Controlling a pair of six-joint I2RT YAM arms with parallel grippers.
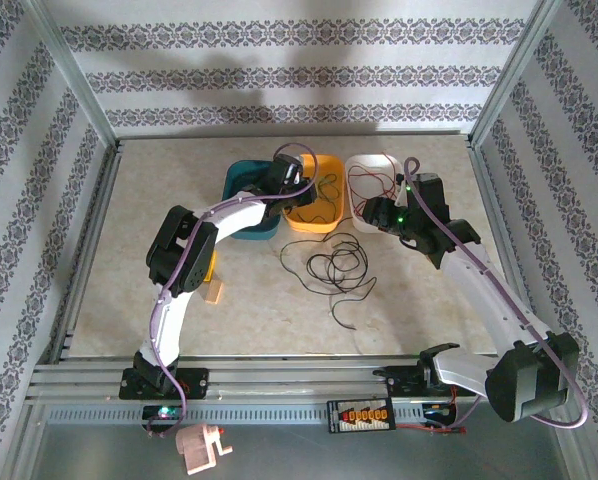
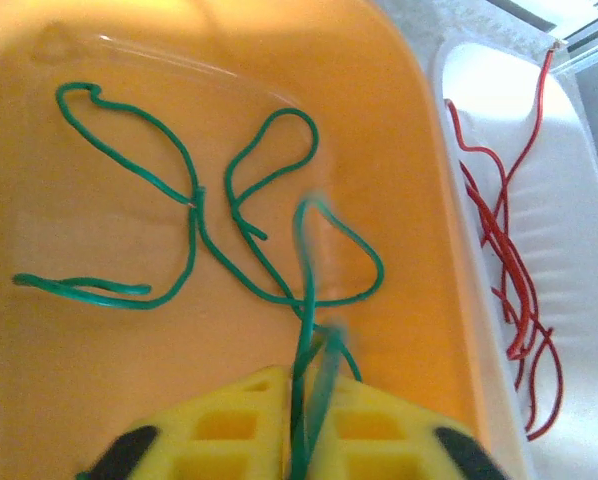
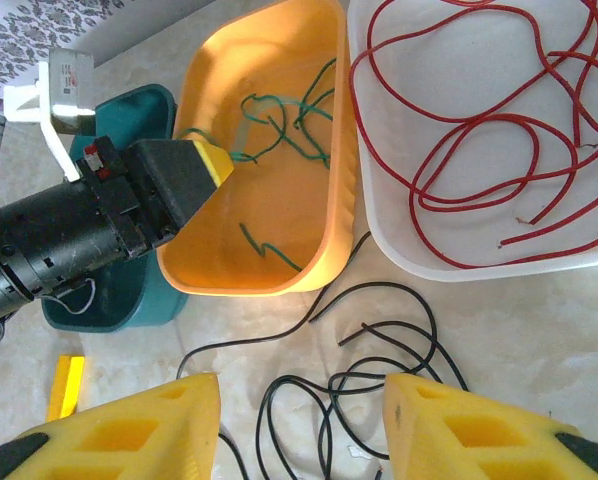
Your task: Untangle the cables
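Three cables lie in three places. The green cable (image 2: pixel 195 205) loops across the floor of the orange bin (image 2: pixel 69 390), the red cable (image 2: pixel 501 245) sits in the white bin (image 3: pixel 389 230) beside it, and the black cable (image 3: pixel 351 385) is a loose coil on the table (image 1: pixel 259 310), just in front of both bins.

The left gripper (image 2: pixel 304 385) hangs over the orange bin. A blurred green strand runs up through the thin slit between its fingers, and I cannot tell whether they pinch it or have let it go.

The right gripper (image 3: pixel 301 390) hovers with its jaws spread wide and nothing between them. The black coil lies to the left of that gap and a little in front of it. It has no single long axis, only overlapping loops, with one tail trailing toward the near edge of the table.

The right arm is clearly the nearer one, so a reach over to the thickest crossing of loops looks like the likely next move
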